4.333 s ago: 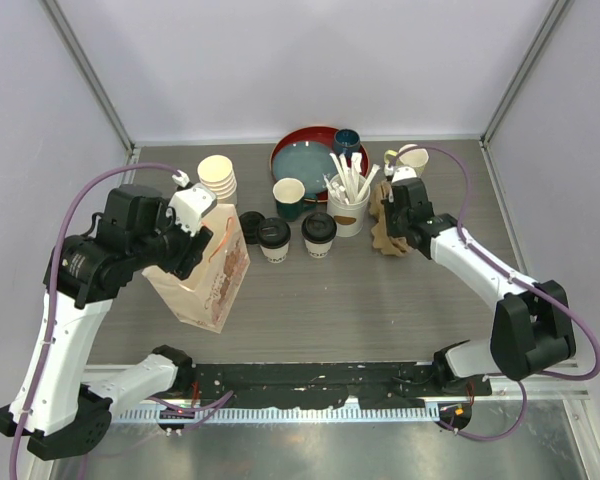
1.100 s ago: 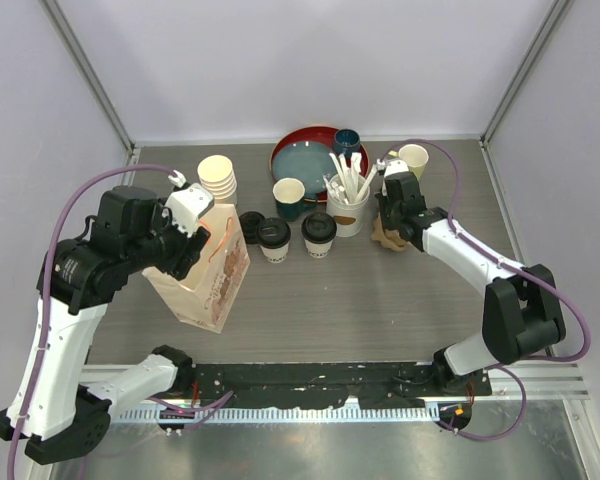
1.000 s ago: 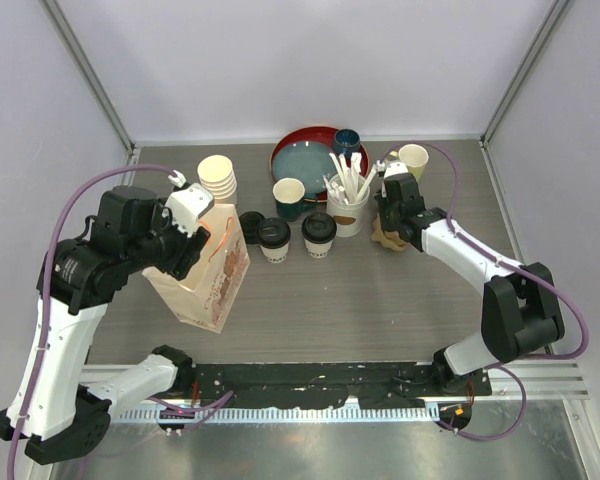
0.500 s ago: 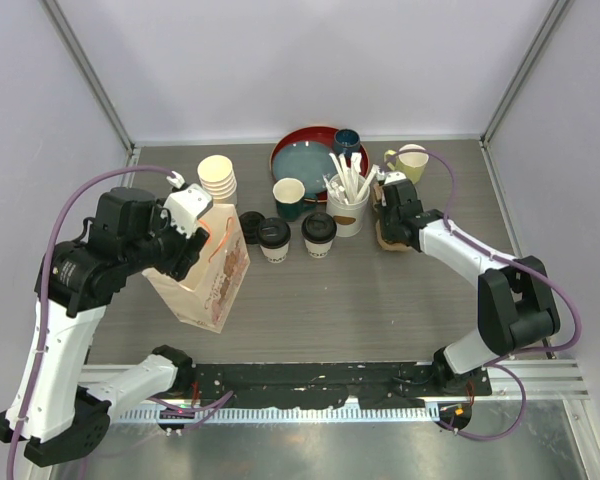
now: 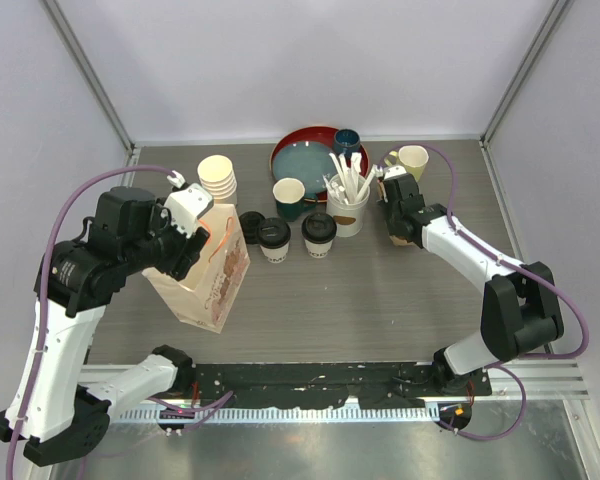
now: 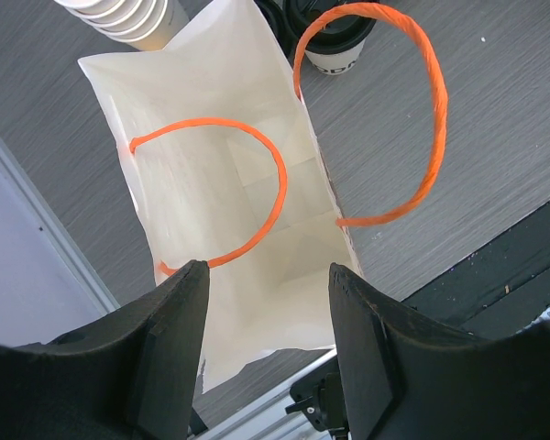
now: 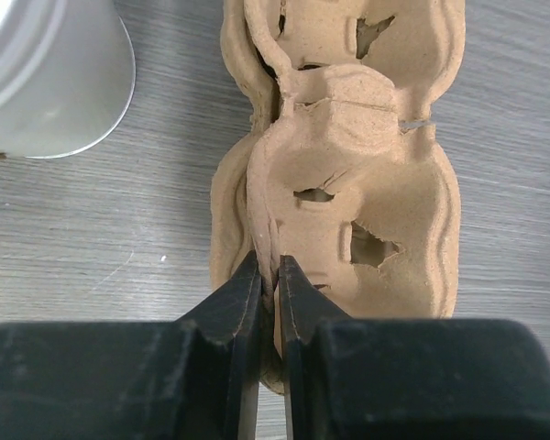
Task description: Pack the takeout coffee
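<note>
My right fingers (image 7: 247, 302) are pressed together on the near rim of the brown pulp cup carrier (image 7: 357, 183), pinching a thin fold of it, with the carrier tilted up off the counter (image 7: 119, 238) and a white holder cup (image 7: 46, 73) just beside it to the left. From above, that holder (image 5: 348, 208) is full of white sticks and sits between the carrier and the takeout coffee. The two lidded cups (image 5: 274, 239) (image 5: 319, 233) stand upright side by side mid-counter, well apart from my right fingers and outside the bag. My left fingers (image 6: 165, 348) are spread wide above the open mouth of the white paper bag (image 6: 247, 202). Its orange handles (image 6: 422, 119) arch up, and I cannot tell whether the fingers touch the paper. The bag stands left of the coffees, with a stack of paper cups (image 5: 218, 178) behind it.
</note>
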`<action>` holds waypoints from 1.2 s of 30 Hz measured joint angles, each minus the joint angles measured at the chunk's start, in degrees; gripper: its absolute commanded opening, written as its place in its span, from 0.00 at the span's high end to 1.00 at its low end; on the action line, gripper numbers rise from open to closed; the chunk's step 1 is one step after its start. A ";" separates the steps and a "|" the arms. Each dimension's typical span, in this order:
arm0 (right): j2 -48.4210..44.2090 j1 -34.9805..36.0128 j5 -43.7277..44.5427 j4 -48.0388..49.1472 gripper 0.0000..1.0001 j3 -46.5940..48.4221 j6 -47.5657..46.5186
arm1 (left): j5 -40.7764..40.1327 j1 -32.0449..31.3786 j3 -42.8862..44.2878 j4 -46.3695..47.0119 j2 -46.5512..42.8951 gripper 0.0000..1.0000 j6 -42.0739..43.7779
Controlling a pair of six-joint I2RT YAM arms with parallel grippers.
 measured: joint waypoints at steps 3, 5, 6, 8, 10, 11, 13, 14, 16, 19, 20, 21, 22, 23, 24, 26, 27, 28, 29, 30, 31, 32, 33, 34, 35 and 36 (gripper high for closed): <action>-1.14 0.17 1.22 -0.26 0.99 0.70 -1.05 | 0.00 0.00 0.02 0.00 0.00 0.42 0.00; -1.77 0.20 1.90 -0.22 0.99 1.09 -1.53 | 0.00 0.00 0.02 0.00 0.00 0.41 0.00; -2.03 0.24 2.25 -0.17 0.99 1.22 -1.84 | 0.00 0.00 0.02 0.00 0.00 0.41 0.00; -2.14 0.26 2.95 -0.20 0.99 1.42 -2.27 | 0.00 0.00 0.02 0.00 0.00 0.41 0.00; -2.14 0.33 3.39 -0.24 0.99 1.42 -2.73 | 0.00 0.00 0.02 0.00 -0.02 0.41 0.00; -2.14 0.33 3.26 -0.28 0.99 1.42 -2.89 | 0.00 0.00 0.02 0.00 -0.02 0.42 0.00; -2.14 0.31 2.40 -0.26 0.99 1.42 -3.10 | 0.00 0.00 0.02 0.00 -0.02 0.41 0.00; -2.14 0.33 1.79 -0.28 0.99 1.42 -3.13 | 0.00 0.00 0.00 0.00 -0.02 0.41 0.00; -2.14 0.33 0.96 -0.39 0.99 1.42 -3.08 | 0.00 0.00 0.00 0.00 -0.02 0.41 0.02; -1.84 -0.11 -0.11 -1.33 0.99 1.40 -2.62 | 0.00 -0.04 0.00 0.00 -0.15 0.41 0.00; -1.60 -0.28 -0.44 -1.60 0.99 1.40 -2.40 | 0.00 -0.04 0.00 0.00 -0.20 0.41 0.02; -0.87 -0.66 -1.07 -2.12 0.99 1.40 -2.19 | 0.00 -0.07 0.00 0.00 -0.31 0.41 0.02; -0.26 -0.87 -1.42 -2.47 0.99 1.40 -1.95 | 0.00 -0.09 0.00 0.00 -0.35 0.41 0.02; 0.44 -1.07 -1.79 -3.08 0.99 1.40 -1.68 | 0.00 -0.11 -0.02 0.00 -0.44 0.41 0.02; 1.11 -1.22 -2.03 -3.93 0.99 1.40 -1.40 | 0.00 -0.17 -0.02 0.00 -0.50 0.41 0.02; 1.36 -1.40 -2.05 -4.90 0.99 1.40 -1.29 | 0.00 -0.26 -0.02 0.00 -0.59 0.41 0.04; 0.98 -1.38 -1.75 -5.20 0.99 1.42 -1.29 | 0.00 -0.31 0.00 0.00 -0.61 0.42 0.04; 0.35 -1.38 -1.38 -5.40 0.99 1.42 -1.31 | 0.00 -0.31 0.00 0.00 -0.61 0.41 0.07; -0.55 -1.36 -1.14 -5.49 0.99 1.42 -1.36 | 0.00 -0.31 0.00 0.00 -0.61 0.41 0.04; -1.46 -1.31 -1.01 -5.49 0.99 1.42 -1.38 | 0.00 -0.31 0.00 0.00 -0.61 0.41 0.04; -2.84 -1.27 -0.81 -5.40 0.99 1.42 -1.46 | 0.00 -0.31 0.00 0.00 -0.61 0.41 0.04; -4.68 -1.18 -0.48 -5.20 0.99 1.40 -1.57 | 0.00 -0.31 0.00 0.00 -0.61 0.41 0.04; -6.69 -1.05 -0.26 -4.90 0.99 1.40 -1.64 | 0.00 -0.31 0.00 0.00 -0.61 0.41 0.04; -8.48 -0.98 0.31 -4.50 0.99 1.40 -1.66 | 0.00 -0.31 0.00 0.00 -0.61 0.41 0.04; -10.19 -0.87 1.25 -4.04 0.99 1.42 -1.68 | 0.00 -0.31 0.00 0.00 -0.61 0.41 0.04; -11.37 -0.68 2.12 -3.76 0.99 1.49 -1.79 | 0.00 -0.31 0.00 0.00 -0.61 0.41 0.04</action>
